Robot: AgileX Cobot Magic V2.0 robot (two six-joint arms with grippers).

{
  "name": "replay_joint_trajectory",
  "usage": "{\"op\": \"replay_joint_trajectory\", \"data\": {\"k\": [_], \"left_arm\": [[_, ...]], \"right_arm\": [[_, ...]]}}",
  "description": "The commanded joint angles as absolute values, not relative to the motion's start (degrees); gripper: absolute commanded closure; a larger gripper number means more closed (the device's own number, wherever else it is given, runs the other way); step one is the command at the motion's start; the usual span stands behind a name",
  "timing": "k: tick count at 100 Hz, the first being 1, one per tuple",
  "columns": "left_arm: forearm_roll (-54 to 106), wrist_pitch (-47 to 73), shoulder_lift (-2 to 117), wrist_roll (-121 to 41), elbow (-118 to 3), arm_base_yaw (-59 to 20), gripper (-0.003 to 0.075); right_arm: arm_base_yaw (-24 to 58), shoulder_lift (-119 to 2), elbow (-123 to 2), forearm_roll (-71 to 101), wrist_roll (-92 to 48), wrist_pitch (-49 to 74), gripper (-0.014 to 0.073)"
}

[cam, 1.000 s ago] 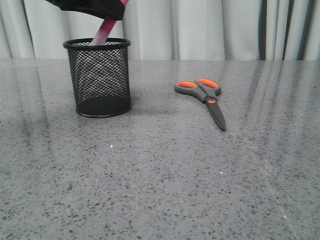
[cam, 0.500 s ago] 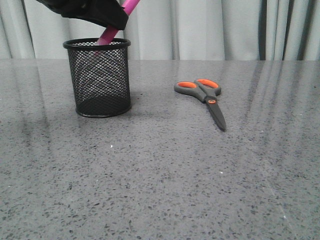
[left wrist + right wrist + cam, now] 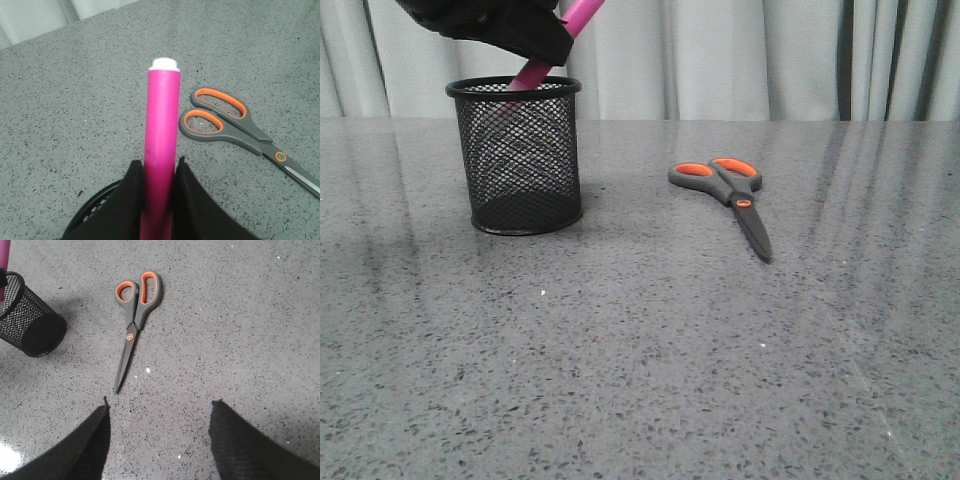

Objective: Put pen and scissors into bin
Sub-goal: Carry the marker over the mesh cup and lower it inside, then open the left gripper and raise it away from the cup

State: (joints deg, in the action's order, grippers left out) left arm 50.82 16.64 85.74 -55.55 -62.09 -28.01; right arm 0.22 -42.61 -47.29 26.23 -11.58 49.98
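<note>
Bin: the black mesh bin (image 3: 515,155) stands upright at the left of the grey speckled table (image 3: 640,350), in front of the pale curtain (image 3: 750,60).

Pen: the pink pen (image 3: 161,145) leans; its lower end is down inside the bin's mouth and its upper end tips up and to the right in the front view. The whitish end cap (image 3: 164,63) is the end outside the cup. I cannot tell whether the tip reaches the bottom of the bin.

Left gripper: the left gripper (image 3: 159,187) hangs right over the bin's rim with its two dark fingers (image 3: 132,190) pressed against either side of the pen's barrel, closed down to the pen's width.

Scissors: the scissors (image 3: 725,195) lie flat on the table well to the right of the bin, blades closed. Their long axis runs from the orange-lined loops at the far end to the blade tip nearer the front camera, slanting a little rightward.

Right gripper: the right gripper (image 3: 160,435) is up above the table with its fingers (image 3: 92,440) spread wide, nothing between them, the scissors' tip just beyond them.

Writing: I can read no brand or lettering on the pen, scissors or bin.
</note>
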Motion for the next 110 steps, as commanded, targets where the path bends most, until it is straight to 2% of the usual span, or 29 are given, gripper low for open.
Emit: {"op": "replay_joint_trajectory", "data": {"k": [1,71,82,101,110], "left_arm": [[51.6,15.3,83.7,-55.4,-63.6,-28.2,0.0741],[51.0,14.9,83.7,-55.4,-61.6,-28.2,0.0736],[51.0,14.9,83.7,-55.4,-61.6,-28.2,0.0655],[51.0,13.7,83.6,-55.4,-61.7,-28.2,0.0392],[51.0,13.7,83.3,-55.4,-62.4,-28.2,0.0353]], "right_arm": [[-0.2,-42.8,-49.0,27.5,-12.3,47.2,0.0201],[-0.2,-42.8,-49.0,27.5,-12.3,47.3,0.0201],[-0.2,-42.8,-49.0,27.5,-12.3,47.3,0.0201],[-0.2,-42.8,-49.0,27.5,-12.3,47.3,0.0201],[-0.2,-42.8,-49.0,27.5,-12.3,47.3,0.0201]]}}
